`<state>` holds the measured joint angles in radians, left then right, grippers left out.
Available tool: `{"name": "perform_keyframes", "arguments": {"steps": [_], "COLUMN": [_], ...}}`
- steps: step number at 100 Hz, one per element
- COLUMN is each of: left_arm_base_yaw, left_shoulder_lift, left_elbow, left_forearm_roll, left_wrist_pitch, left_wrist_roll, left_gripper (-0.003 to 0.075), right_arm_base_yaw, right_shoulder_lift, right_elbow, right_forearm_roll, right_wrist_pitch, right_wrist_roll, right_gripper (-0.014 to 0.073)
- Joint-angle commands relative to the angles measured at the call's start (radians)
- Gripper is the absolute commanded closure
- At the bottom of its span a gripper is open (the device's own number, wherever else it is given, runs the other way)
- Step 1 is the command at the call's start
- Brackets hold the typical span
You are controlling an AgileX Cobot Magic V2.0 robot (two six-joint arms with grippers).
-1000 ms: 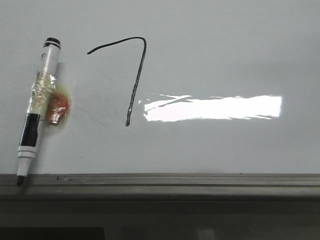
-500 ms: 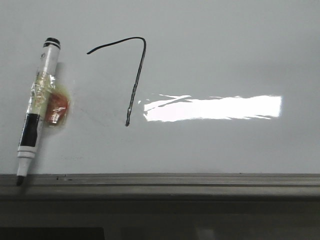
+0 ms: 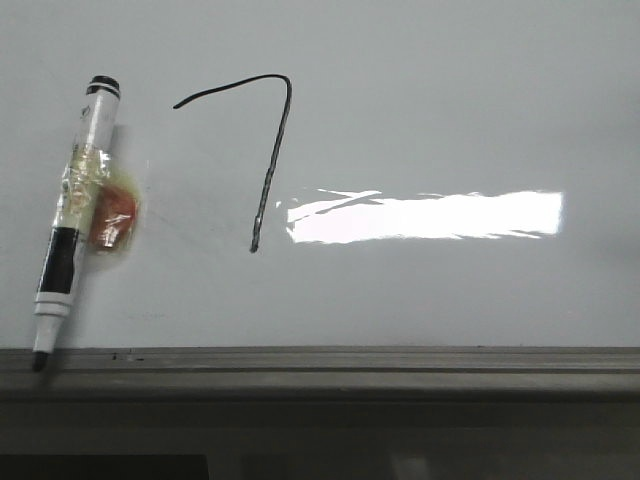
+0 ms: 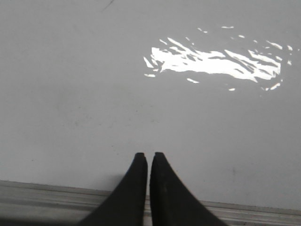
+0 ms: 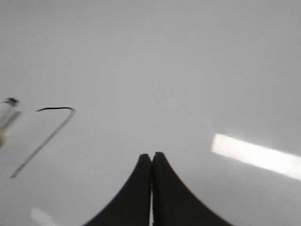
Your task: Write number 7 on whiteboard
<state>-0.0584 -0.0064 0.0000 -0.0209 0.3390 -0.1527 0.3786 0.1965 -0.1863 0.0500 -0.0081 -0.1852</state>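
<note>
Black number 7 point(image 3: 270, 150) sits mid-whiteboard point(image 3: 450, 100); both end effectors, left point(image 4: 148, 157) and right point(image 5: 151, 156), are closed and empty.

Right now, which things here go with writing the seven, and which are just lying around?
For the job:
- the number 7, already drawn
- the whiteboard
- the marker pen, lying on the board, its tip at the ledge

Just lying about:
- the orange lump taped beside the pen

Black-and-white marker pen point(image 3: 73, 215) with taped orange lump point(image 3: 115, 220) beside it.
</note>
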Motion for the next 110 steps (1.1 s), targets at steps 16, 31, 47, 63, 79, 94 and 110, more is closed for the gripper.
{"name": "perform_keyframes", "arguments": {"steps": [16,31,47,63,79,94,110], "left_arm_base_yaw": [0.001,0.001,0.001,0.001,0.001,0.001,0.001], "left_shoulder_lift": [-0.028,-0.028,-0.028,-0.028,-0.028,-0.028,-0.028], "left_elbow": [0.025,0.025,0.025,0.025,0.025,0.025,0.025], "left_forearm_roll": [-0.007,-0.007,-0.007,-0.007,-0.007,-0.007,-0.007], "left_wrist_pitch": [-0.04,-0.04,-0.04,-0.04,-0.04,-0.04,-0.04], "left_wrist_roll": [-0.008,-0.008,-0.008,-0.008,-0.008,-0.008,-0.008], "left_gripper": [0.0741,0.0741,0.0741,0.0741,0.0741,0.0741,0.0741], "right_arm_base_yaw": [-0.333,-0.451,-0.49,-0.513,-0.539,-0.539,-0.539], "right_shoulder_lift": [-0.036,-0.132,-0.222,-0.223,-0.223,-0.223,-0.223], "right_elbow": [0.088,0.132,0.184,0.213,0.213,0.213,0.213], "right_forearm_roll": [-0.015,-0.042,-0.131,-0.141,-0.141,-0.141,-0.141], "right_wrist_pitch": [-0.193,-0.125,-0.012,0.122,0.258,0.319,0.319], "right_wrist_roll": [0.077,0.128,0.221,0.231,0.207,0.198,0.198], "right_gripper": [0.0657,0.0657,0.0657,0.0657,0.0657,0.0657,0.0657]}}
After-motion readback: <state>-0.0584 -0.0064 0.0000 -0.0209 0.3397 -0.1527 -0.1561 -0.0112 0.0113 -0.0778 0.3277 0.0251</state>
